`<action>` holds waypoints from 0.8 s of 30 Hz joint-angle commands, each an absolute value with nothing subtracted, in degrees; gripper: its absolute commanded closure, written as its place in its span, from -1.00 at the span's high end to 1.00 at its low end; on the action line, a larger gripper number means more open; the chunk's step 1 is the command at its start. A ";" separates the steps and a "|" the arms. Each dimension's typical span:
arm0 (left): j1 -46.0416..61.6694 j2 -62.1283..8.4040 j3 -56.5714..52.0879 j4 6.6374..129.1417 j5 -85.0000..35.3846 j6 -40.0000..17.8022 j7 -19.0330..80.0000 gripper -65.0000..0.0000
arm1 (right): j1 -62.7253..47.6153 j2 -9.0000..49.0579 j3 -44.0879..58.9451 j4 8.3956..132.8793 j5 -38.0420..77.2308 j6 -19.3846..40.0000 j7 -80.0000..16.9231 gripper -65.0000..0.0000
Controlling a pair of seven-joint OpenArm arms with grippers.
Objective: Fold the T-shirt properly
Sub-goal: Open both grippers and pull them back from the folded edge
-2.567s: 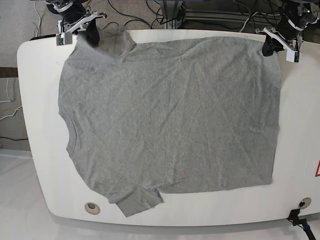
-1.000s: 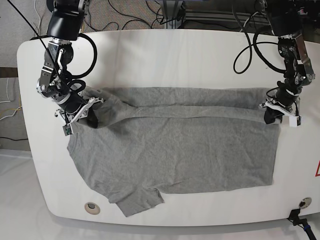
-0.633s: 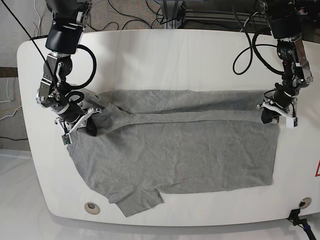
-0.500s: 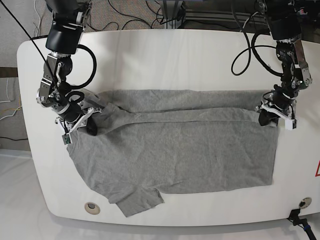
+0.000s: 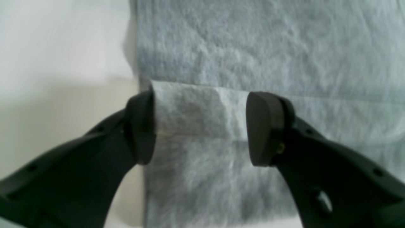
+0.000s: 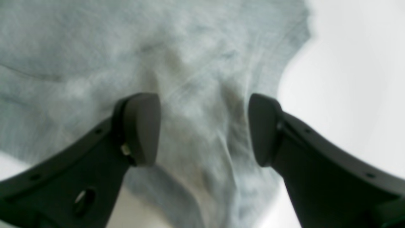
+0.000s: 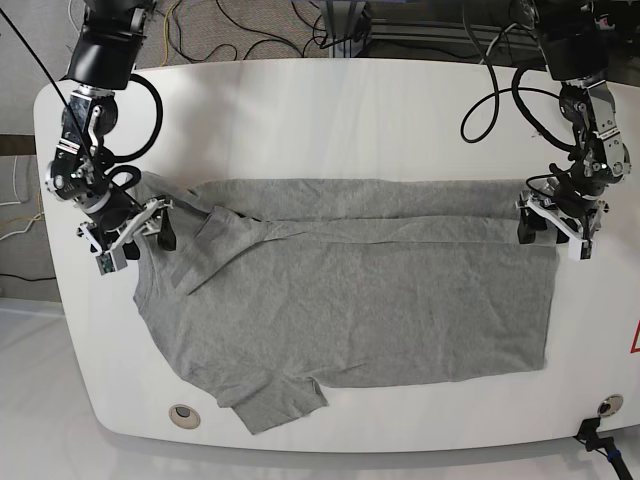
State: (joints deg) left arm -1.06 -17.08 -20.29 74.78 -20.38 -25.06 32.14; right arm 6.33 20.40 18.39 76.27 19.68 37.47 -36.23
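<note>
Item 1, right gripper (image 7: 140, 232): stood at the left of the base view, beside the sleeve end of the garment. Its fingers (image 6: 140, 128) were spread wide, cloth lying between them but not pinched; nothing held.

Item 2, the T-shirt (image 7: 350, 300): heather-grey, wrinkled, lay flat on the white surface (image 7: 330, 110), collar end toward the left, hem toward the right. Its far long edge was turned over toward the near side, forming a narrow doubled band (image 7: 400, 215) that ran from one gripper to the other. The far sleeve (image 7: 205, 250) lay folded slantwise across the chest. The near sleeve (image 7: 275, 400) still stuck out unfolded at the lower left.

Item 3, left gripper (image 7: 553, 232): stood at the right of the base view, at the hem corner of the folded band. Its fingers (image 5: 140, 126) were wide apart, straddling the doubled edge (image 5: 199, 114) without clamping it; nothing held.

Progress, as judged: the first lengthwise fold appeared laid and let go. Remaining, by the look of it: turning in the near edge with its sleeve, then folding the strip across its length, and smoothing the creases.
</note>
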 commanded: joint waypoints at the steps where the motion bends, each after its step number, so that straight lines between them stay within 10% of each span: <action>1: -1.27 -18.07 -21.05 79.43 -18.24 -27.03 28.79 0.24 | 3.74 23.78 18.86 83.21 20.79 37.58 -34.77 0.22; 24: 14.90 -17.10 -24.92 92.97 -13.41 -27.21 17.45 0.23 | -9.98 24.66 29.23 77.58 20.88 38.11 -26.59 0.20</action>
